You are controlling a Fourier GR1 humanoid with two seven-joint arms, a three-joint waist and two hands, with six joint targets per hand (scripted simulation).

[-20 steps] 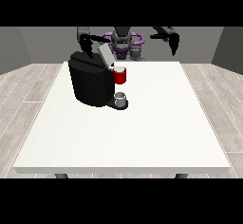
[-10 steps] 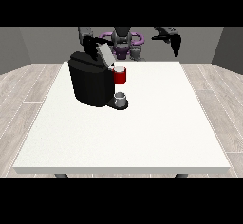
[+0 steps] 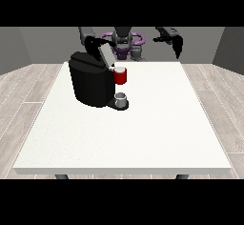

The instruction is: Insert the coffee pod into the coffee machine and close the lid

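Note:
A black coffee machine stands on the left half of the white table. Its grey lid is tilted up and open. A red pod holder juts from its front, with a pale pod top showing in it. A small grey cup sits on the drip base below. The hand at the view's left is behind the raised lid, close to its top edge. The hand at the view's right hangs in the air beyond the table's far right edge, fingers pointing down and holding nothing.
The robot's torso stands behind the table's far edge. Wooden floor surrounds the table. The white tabletop stretches to the right and in front of the machine.
The hand at the view's left has shifted slightly down towards the lid. The hand at the view's right has drifted a little downward and outward.

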